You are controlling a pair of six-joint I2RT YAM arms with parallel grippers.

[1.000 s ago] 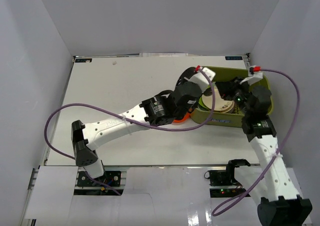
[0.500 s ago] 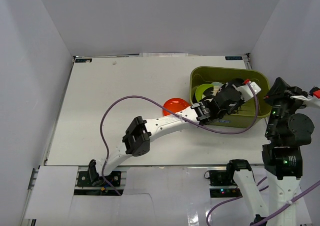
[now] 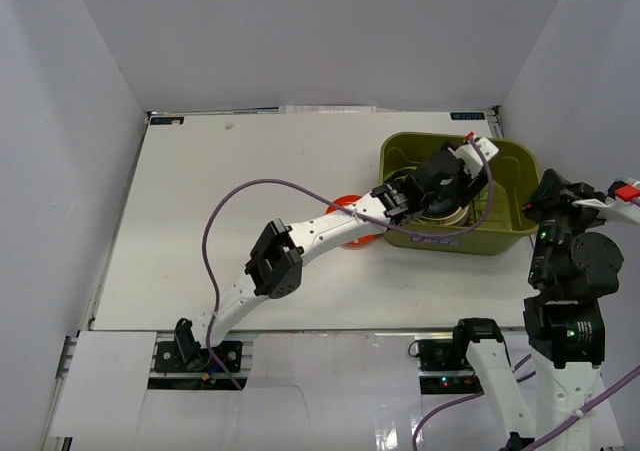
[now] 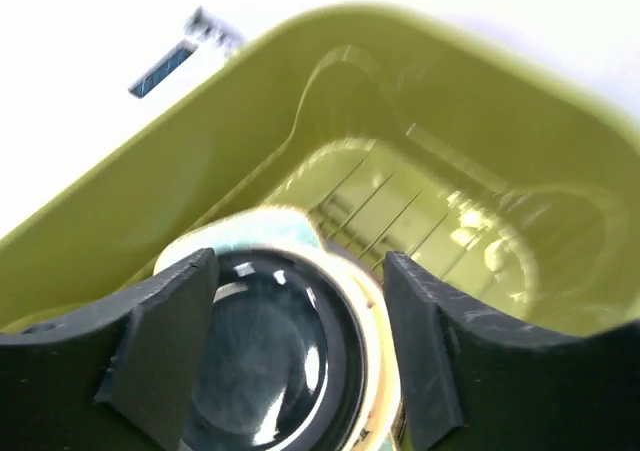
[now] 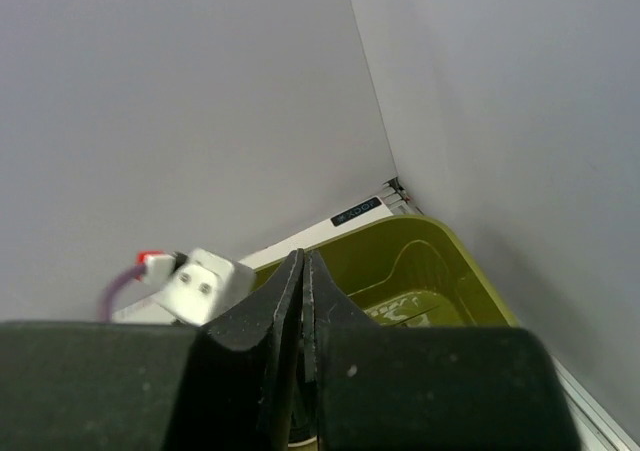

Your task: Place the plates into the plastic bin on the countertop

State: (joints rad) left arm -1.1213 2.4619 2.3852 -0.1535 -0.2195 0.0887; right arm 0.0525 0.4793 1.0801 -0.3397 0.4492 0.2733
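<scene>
Two arms work here, and only the left one reaches into the plastic bin (image 3: 500, 239). The left gripper (image 4: 300, 281) hangs inside it with its fingers (image 4: 160, 341) spread wide, holding nothing. Directly below and between them a black plate (image 4: 260, 371) lies on a cream plate (image 4: 375, 316), with a pale teal edge (image 4: 285, 231) showing just beyond the fingertips. Behind that gripper, back along its arm, an orange-red plate (image 3: 343, 204) lies on the countertop (image 3: 230, 181) outside the bin, partly under the arm. The right gripper (image 5: 303, 291) is raised off to the bin's right side, jaws pressed together and empty, the bin ahead of and below it.
</scene>
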